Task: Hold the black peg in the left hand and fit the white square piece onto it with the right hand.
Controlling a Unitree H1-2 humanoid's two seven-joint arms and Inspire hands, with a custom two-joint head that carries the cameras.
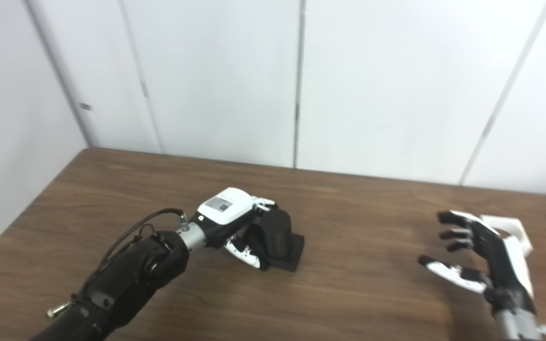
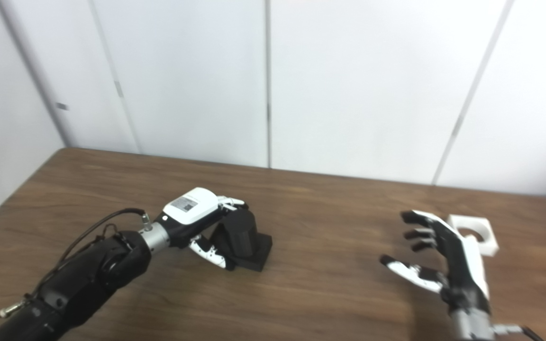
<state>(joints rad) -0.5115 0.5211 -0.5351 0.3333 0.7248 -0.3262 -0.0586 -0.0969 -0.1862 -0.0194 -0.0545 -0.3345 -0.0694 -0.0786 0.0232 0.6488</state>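
Left forearm, black, enters over the near edge of the worktop (image 1: 349, 293) toward its left corner and reaches in toward the middle. Left hand (image 1: 228, 222) sits at the black peg (image 1: 277, 237); fingers (image 1: 263, 204) curl over the peg's far side and the thumb lies against its near side, so the hand is wrapped around it. Peg is an upright dark cylinder on a square black base, base resting flat on the worktop, left of centre. Right hand (image 2: 443, 258) is near the worktop's right edge, palm facing left, fingers spread apart, holding nothing. White square piece (image 2: 474, 234), with a round hole, lies flat just behind the right hand; contact cannot be determined. Peg and white piece are well apart.
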